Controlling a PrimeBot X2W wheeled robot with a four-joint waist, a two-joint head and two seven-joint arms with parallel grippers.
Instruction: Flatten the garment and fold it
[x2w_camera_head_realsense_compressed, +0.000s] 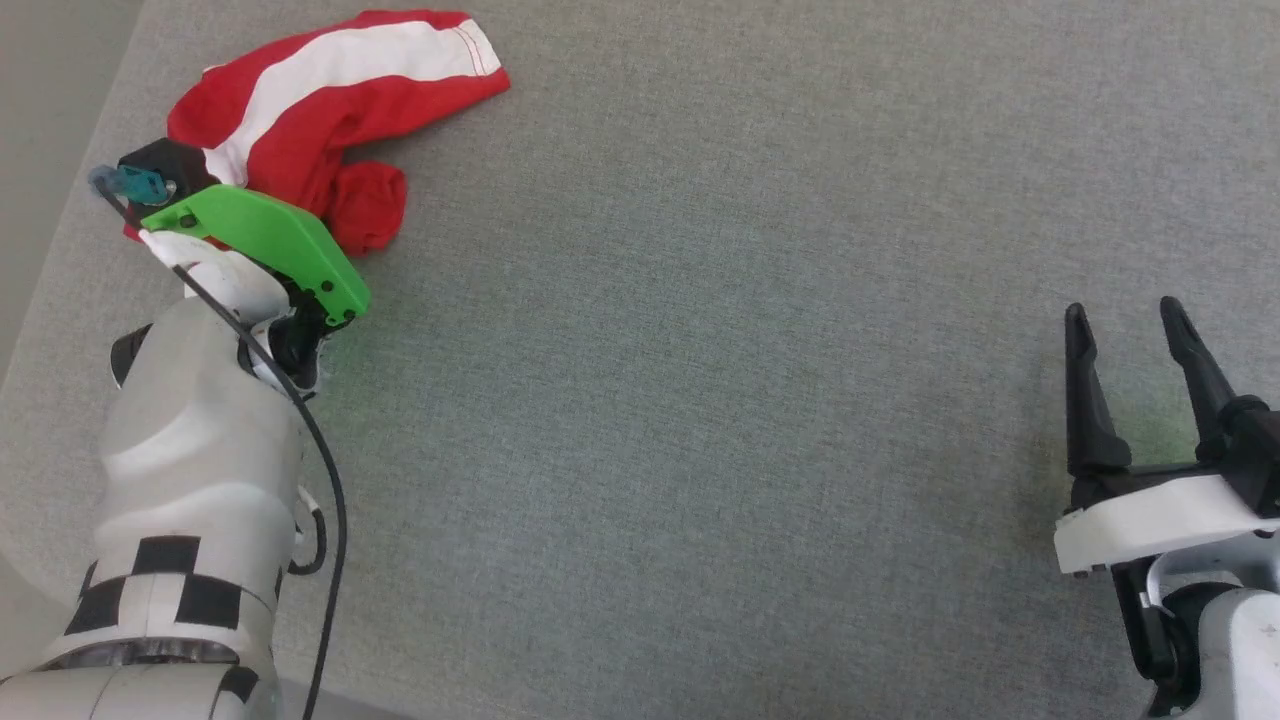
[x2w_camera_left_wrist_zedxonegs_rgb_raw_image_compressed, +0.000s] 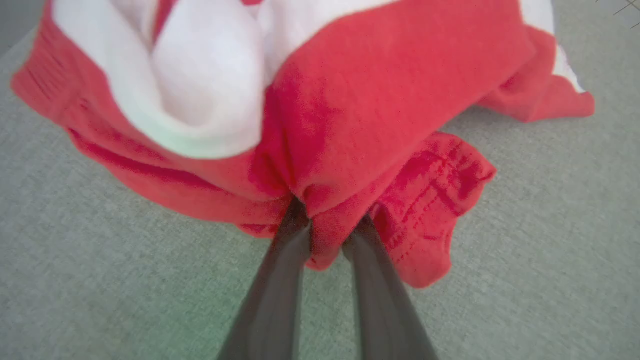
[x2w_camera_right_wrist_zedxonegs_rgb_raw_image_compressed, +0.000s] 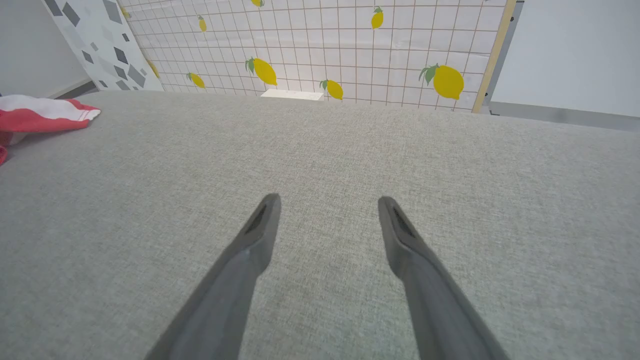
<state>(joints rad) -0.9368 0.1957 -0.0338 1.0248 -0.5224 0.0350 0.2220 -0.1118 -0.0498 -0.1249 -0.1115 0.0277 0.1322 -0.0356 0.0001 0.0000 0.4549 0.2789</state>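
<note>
The garment (x2w_camera_head_realsense_compressed: 330, 90), red shorts with a broad white stripe, lies crumpled at the far left of the grey padded surface (x2w_camera_head_realsense_compressed: 700, 400). My left arm reaches over its near edge, with the green wrist cover (x2w_camera_head_realsense_compressed: 265, 235) hiding the fingers. In the left wrist view my left gripper (x2w_camera_left_wrist_zedxonegs_rgb_raw_image_compressed: 332, 220) is shut on a bunched red fold of the garment (x2w_camera_left_wrist_zedxonegs_rgb_raw_image_compressed: 350, 100), which shows fabric pinched between the two dark fingers. My right gripper (x2w_camera_head_realsense_compressed: 1122, 312) rests at the lower right, open and with nothing between its fingers (x2w_camera_right_wrist_zedxonegs_rgb_raw_image_compressed: 329, 201). The garment's hem (x2w_camera_right_wrist_zedxonegs_rgb_raw_image_compressed: 45, 112) shows far to its left.
The surface's left edge (x2w_camera_head_realsense_compressed: 60, 250) runs close beside the garment and my left arm. A lemon-patterned tiled wall (x2w_camera_right_wrist_zedxonegs_rgb_raw_image_compressed: 350, 45) and a small white block (x2w_camera_right_wrist_zedxonegs_rgb_raw_image_compressed: 292, 94) stand beyond the far edge. A black cable (x2w_camera_head_realsense_compressed: 320, 450) hangs along my left forearm.
</note>
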